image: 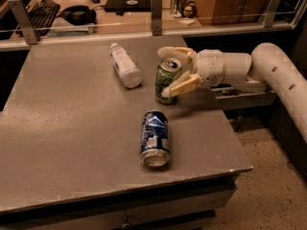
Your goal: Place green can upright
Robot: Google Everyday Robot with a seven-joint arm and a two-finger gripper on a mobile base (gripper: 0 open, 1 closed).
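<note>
The green can [164, 83] stands upright on the grey table [72, 128], right of the middle, with its silver top showing. My gripper [164, 73] reaches in from the right at can height. Its cream fingers [180, 85] are spread, one behind the can's top and one across its front right side. They straddle the can and look slightly parted from it. The white arm [268, 66] runs off to the right edge.
A blue-and-white can [154, 138] lies on its side in front of the green can. A white plastic bottle [124, 65] lies on its side to the left. The table's right edge is near the arm. A railing and a desk with clutter lie behind.
</note>
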